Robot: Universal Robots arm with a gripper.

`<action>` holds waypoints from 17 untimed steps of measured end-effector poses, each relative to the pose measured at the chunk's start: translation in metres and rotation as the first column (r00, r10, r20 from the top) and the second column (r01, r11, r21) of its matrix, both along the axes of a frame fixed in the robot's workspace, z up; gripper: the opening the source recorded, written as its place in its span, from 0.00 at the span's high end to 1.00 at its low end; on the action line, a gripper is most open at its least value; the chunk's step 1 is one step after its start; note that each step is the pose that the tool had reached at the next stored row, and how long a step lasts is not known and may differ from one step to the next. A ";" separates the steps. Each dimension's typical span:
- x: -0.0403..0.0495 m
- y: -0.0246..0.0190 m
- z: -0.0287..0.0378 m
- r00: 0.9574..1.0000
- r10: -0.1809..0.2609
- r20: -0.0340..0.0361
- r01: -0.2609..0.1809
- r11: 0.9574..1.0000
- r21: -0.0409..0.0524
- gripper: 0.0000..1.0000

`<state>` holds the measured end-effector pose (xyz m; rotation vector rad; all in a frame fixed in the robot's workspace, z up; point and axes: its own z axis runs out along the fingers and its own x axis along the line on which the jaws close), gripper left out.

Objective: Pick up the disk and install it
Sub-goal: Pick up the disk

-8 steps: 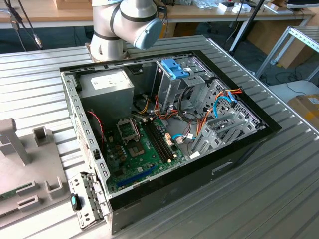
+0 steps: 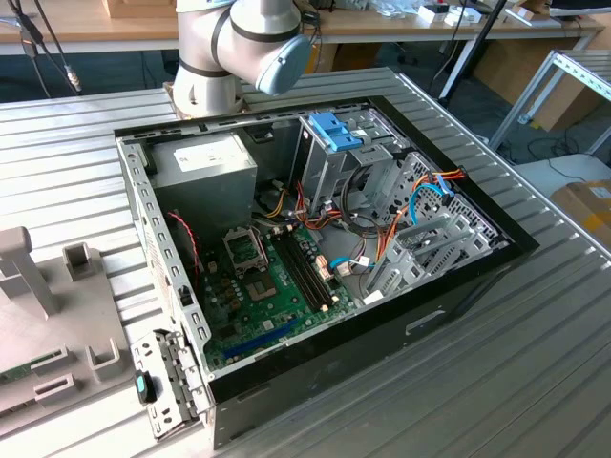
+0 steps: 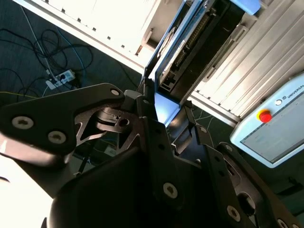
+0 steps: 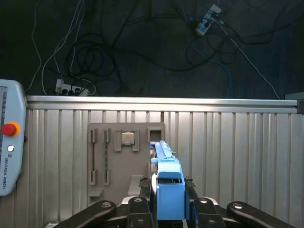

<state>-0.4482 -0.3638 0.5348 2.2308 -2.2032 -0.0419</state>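
Note:
My gripper [image 4: 169, 211] is shut on the disk [image 4: 168, 183], which I see edge-on with its light-blue carrier rail standing up between the black fingers [image 4: 142, 209]. In the second wrist view the disk [image 3: 190, 47] reaches away from the gripper [image 3: 164, 116], its dark connector side and blue rail showing. The gripper holds it above the ribbed metal table [image 4: 237, 156], over the grey fixture plate [image 4: 114, 161]. In the exterior view the open computer case [image 2: 315, 239] lies on the table, with the tall metal drive cage [image 2: 329, 162] at its far side.
A blue latch [image 2: 336, 131] tops the drive cage, with the grey power supply [image 2: 202, 160] to the exterior view's left and the motherboard [image 2: 267, 277] nearer. The arm's base [image 2: 239, 48] stands behind the case. A teach pendant [image 4: 7, 142] lies near the table edge; cables [image 4: 95, 52] cover the floor.

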 end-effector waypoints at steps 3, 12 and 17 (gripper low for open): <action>0.0023 0.0000 0.0000 1.000 0.000 0.000 0.000 1.000 0.000 0.64; 0.0095 0.0002 0.0000 1.000 0.000 0.000 0.000 1.000 0.000 0.64; 0.0204 0.0013 0.0000 1.000 0.000 0.000 0.000 1.000 0.000 0.64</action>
